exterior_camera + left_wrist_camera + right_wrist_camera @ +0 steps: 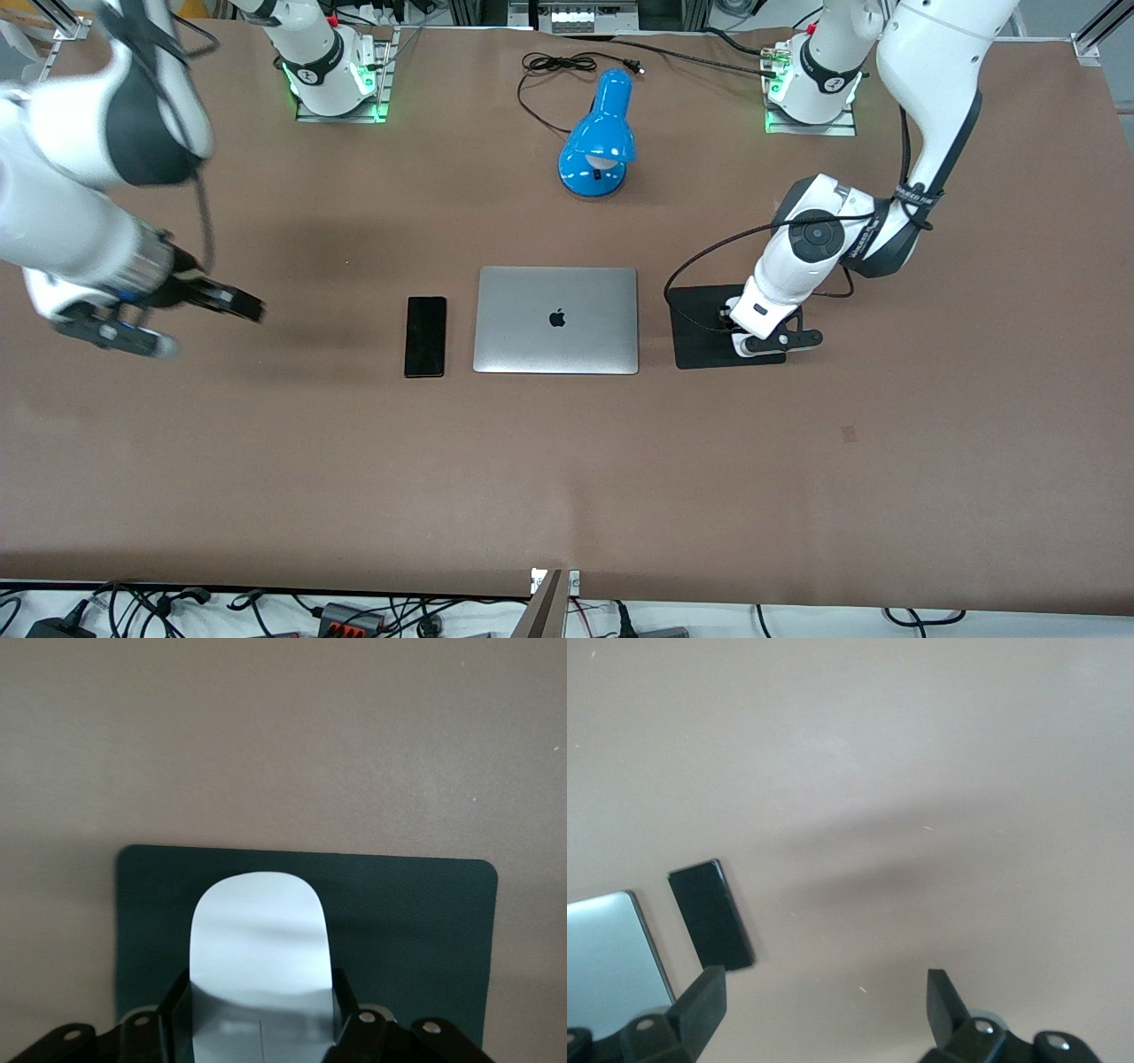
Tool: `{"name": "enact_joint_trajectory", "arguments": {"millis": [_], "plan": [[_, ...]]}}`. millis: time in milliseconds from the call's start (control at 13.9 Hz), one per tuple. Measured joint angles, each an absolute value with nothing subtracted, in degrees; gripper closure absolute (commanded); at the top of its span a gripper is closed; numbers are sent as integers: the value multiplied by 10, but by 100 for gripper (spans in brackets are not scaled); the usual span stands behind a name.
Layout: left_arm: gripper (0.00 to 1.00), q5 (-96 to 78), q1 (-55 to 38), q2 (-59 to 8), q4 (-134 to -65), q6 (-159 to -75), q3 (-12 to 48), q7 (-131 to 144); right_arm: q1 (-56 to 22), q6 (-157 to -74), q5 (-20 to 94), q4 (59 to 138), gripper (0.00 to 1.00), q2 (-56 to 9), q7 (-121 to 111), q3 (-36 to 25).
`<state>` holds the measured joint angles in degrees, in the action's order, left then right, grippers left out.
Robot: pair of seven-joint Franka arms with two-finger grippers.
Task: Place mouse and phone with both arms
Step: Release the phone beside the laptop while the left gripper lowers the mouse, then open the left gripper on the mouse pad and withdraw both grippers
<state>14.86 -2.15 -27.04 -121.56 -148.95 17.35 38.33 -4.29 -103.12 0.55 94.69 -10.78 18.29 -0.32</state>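
Phone (pixel 425 336) beside laptop (pixel 556 320), mouse (pixel 260 948) on pad (pixel 407 921)

A closed silver laptop (pixel 555 320) lies mid-table, logo up — a black square pad (pixel 704 325) sits beside it toward the left arm's end. Farther from the front camera, a blue desk lamp (pixel 600 137) rests on the brown table (pixel 567 461) — its black cord (pixel 554 66) is looped near it.

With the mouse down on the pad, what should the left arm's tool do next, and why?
Probably open and lift straight up. In the left wrist view the left tool has its fingers against both sides of the mouse, which appears to sit on the black pad. The phone already lies beside the laptop, and the right tool is open, away from it.
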Motion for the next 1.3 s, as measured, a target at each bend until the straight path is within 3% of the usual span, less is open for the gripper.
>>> {"name": "enact_joint_trajectory", "arguments": {"millis": [289, 361, 505, 577, 866, 1082, 1299], "plan": [[62, 149, -23, -290, -1216, -1508, 174, 389, 3, -926, 4, 890, 0, -70, 136, -4], [52, 149, -24, -292, -1216, -1508, 174, 390, 9, -894, 4, 868, 0, -74, 136, -4], [7, 149, -26, -296, -1216, -1508, 174, 390, 20, -869, 3, 858, 0, -78, 136, -4], [0, 149, -27, -297, -1216, -1508, 174, 390, 24, -872, 2, 866, 0, -76, 135, -4], [0, 149, -27, -296, -1212, -1510, 174, 390, 25, -920, 0, 937, 0, -37, 113, -3], [0, 150, -26, -272, -1199, -1505, 174, 390, 34, -923, -7, 920, 0, -34, 44, -6], [0, 151, -25, -216, -1152, -1379, 174, 390, 39, -904, -5, 880, 0, -43, 30, -8]]}}
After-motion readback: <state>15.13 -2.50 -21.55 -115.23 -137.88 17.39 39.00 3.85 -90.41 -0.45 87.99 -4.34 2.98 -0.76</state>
